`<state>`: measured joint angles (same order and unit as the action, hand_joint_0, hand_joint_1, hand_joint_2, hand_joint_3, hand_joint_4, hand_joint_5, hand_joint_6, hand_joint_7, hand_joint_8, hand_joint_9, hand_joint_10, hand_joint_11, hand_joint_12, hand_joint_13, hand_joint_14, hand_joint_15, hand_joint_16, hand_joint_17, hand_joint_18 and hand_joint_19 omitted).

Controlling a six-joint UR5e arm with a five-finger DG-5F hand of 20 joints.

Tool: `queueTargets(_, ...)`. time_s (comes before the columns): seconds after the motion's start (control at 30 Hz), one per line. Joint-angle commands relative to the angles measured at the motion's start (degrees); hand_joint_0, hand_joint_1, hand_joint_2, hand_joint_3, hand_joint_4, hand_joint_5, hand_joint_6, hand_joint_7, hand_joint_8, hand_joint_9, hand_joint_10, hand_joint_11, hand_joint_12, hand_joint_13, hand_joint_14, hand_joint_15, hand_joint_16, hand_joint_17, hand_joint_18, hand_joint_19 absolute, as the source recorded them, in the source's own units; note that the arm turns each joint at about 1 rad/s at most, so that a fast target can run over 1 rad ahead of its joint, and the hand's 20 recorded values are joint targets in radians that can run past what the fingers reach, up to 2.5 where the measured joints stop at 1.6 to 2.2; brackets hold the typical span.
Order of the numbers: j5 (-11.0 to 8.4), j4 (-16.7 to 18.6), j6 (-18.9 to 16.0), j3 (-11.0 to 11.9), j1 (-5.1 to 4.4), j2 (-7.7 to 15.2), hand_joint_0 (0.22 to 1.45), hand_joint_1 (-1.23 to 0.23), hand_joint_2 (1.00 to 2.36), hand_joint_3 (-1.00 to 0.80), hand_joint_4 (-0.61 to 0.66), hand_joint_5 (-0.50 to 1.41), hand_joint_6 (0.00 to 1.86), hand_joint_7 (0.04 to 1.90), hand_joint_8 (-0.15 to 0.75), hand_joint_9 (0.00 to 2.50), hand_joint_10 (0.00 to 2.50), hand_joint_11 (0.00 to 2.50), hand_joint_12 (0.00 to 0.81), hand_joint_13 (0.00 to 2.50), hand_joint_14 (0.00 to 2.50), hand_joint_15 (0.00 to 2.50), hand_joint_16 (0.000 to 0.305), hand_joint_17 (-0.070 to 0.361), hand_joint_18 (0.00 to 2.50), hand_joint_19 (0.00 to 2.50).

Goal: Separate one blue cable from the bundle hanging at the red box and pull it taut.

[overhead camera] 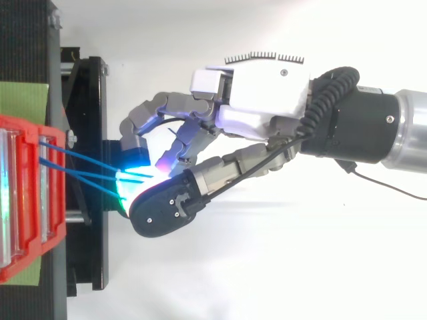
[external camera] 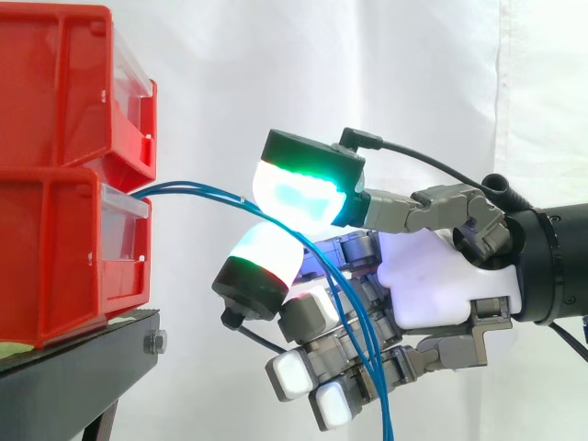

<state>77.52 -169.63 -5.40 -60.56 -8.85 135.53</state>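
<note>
1. The hand [external camera: 432,285] came in from the right, its glowing thumb and one finger clamped on the thin blue cables [external camera: 188,186].
2. Ahead of the fingertips, the cables arched across to the stacked red plastic bins [external camera: 55,248], meeting them at the gap between the two bins.
3. Behind the pinch, they hung down across the curled lower fingers.
4. The bins sat on a black metal stand [external camera: 83,358], below and ahead of the hand.

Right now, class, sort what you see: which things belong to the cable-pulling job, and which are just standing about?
Job: blue cables; lower red box; hand, pinching the cables.
Just there: upper red box; black stand; white curtain; green mat.
</note>
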Motion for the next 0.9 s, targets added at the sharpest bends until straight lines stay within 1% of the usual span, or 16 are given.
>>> queueTargets(0.0, 0.00, 0.00, -0.05, 0.00, -0.03, 0.00, 0.73, -0.85, 1.02, -0.33, 0.03, -0.21, 0.92, 1.25, 0.290, 0.97, 0.02, 1.00, 0.319, 0.87, 0.02, 0.55, 0.044, 0.098, 0.77, 0.61)
queueTargets(0.03, 0.00, 0.00, 0.03, 0.00, -0.03, 0.00, 0.73, -0.85, 1.02, -0.34, 0.04, -0.21, 0.92, 1.24, 0.287, 0.97, 0.02, 1.02, 0.322, 0.87, 0.02, 0.56, 0.044, 0.098, 0.77, 0.61)
queueTargets(0.1, 0.00, 0.00, -0.05, 0.00, 0.06, 0.00, 0.77, -0.88, 1.00, -0.50, 0.04, -0.21, 0.92, 1.21, 0.283, 0.98, 0.02, 1.02, 0.312, 0.86, 0.02, 0.55, 0.043, 0.096, 0.76, 0.59)
queueTargets(0.23, 0.00, 0.00, -0.05, 0.00, 0.15, 0.00, 0.74, -0.93, 1.00, -0.50, 0.06, -0.19, 0.92, 1.20, 0.280, 1.00, 0.02, 1.03, 0.307, 0.86, 0.02, 0.55, 0.042, 0.094, 0.76, 0.58)
queueTargets(0.37, 0.00, 0.00, 0.03, 0.00, 0.24, 0.00, 0.64, -1.00, 1.00, -0.50, 0.07, -0.18, 0.91, 1.20, 0.279, 1.04, 0.02, 1.05, 0.304, 0.86, 0.02, 0.55, 0.041, 0.092, 0.75, 0.60)
queueTargets(0.47, 0.00, 0.00, -0.05, 0.00, 0.50, 0.00, 0.56, -1.00, 1.00, -0.50, 0.09, -0.17, 0.91, 1.19, 0.291, 1.08, 0.02, 1.05, 0.310, 0.88, 0.02, 0.57, 0.042, 0.095, 0.76, 0.62)
queueTargets(0.53, 0.00, 0.00, -0.05, 0.00, 0.76, 0.00, 0.48, -0.95, 1.00, -0.50, 0.11, -0.16, 0.90, 1.17, 0.313, 1.11, 0.02, 1.03, 0.333, 0.92, 0.02, 0.57, 0.046, 0.105, 0.80, 0.63)
queueTargets(0.57, 0.00, 0.00, 0.03, 0.00, 0.85, 0.00, 0.48, -0.93, 1.00, -0.50, 0.12, -0.16, 0.90, 1.17, 0.312, 1.11, 0.02, 1.03, 0.338, 0.92, 0.02, 0.57, 0.047, 0.106, 0.81, 0.63)
queueTargets(0.6, 0.00, 0.00, 0.21, 0.00, 1.03, 0.00, 0.46, -0.88, 1.00, -0.50, 0.12, -0.16, 0.90, 1.16, 0.332, 1.13, 0.02, 1.03, 0.350, 0.94, 0.02, 0.57, 0.049, 0.110, 0.83, 0.64)
queueTargets(0.63, 0.09, 0.00, 0.47, 0.00, 1.47, 0.00, 0.47, -0.79, 1.00, -0.50, 0.13, -0.16, 0.89, 1.12, 0.329, 1.15, 0.02, 1.00, 0.352, 0.97, 0.02, 0.58, 0.049, 0.111, 0.85, 0.65)
queueTargets(0.67, 0.17, 0.00, 0.56, 0.00, 1.55, 0.00, 0.48, -0.73, 1.00, -0.50, 0.13, -0.16, 0.89, 1.11, 0.336, 1.16, 0.02, 1.01, 0.353, 0.97, 0.02, 0.58, 0.049, 0.110, 0.85, 0.66)
queueTargets(0.73, 0.44, 0.00, 0.91, 0.00, 1.73, 0.00, 0.54, -0.57, 1.00, -0.50, 0.12, -0.16, 0.87, 1.12, 0.317, 1.17, 0.02, 0.99, 0.343, 0.98, 0.02, 0.60, 0.045, 0.102, 0.85, 0.69)
queueTargets(0.8, 0.70, 0.00, 1.18, 0.00, 2.08, 0.00, 0.59, -0.50, 1.00, -0.50, 0.10, -0.16, 0.87, 1.15, 0.313, 1.18, 0.02, 1.00, 0.338, 0.98, 0.02, 0.60, 0.043, 0.098, 0.84, 0.71)
queueTargets(0.87, 1.23, 0.00, 1.79, 0.00, 2.35, -0.18, 0.61, -0.50, 1.00, -0.50, 0.09, -0.16, 0.87, 1.17, 0.314, 1.18, 0.02, 1.01, 0.336, 0.98, 0.02, 0.60, 0.043, 0.098, 0.84, 0.71)
